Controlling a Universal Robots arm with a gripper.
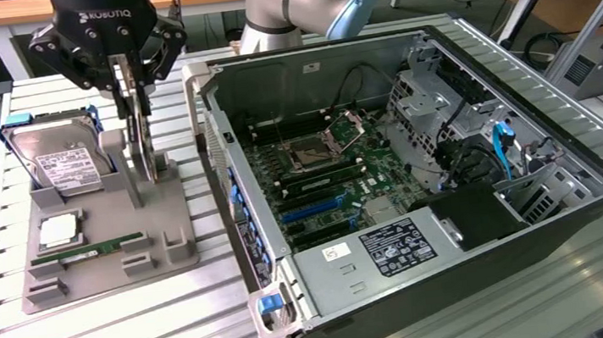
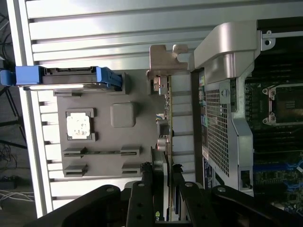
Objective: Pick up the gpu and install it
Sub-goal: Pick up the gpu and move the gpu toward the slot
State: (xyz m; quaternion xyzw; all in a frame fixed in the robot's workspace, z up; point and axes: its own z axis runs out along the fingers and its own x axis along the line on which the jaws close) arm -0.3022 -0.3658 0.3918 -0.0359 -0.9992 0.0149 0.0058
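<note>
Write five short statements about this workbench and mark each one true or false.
1. The gripper has its fingers closed on the gpu, which stands on edge. True.
2. The gpu is already seated on the motherboard. False: it is outside the computer case, over the grey fixture.
3. A hard drive with blue rails rests in the grey fixture. True.
4. The computer case is closed. False: its side is open and the motherboard is exposed.
5. The grey fixture sits on the exterior view's right of the case. False: it sits on the left.
</note>
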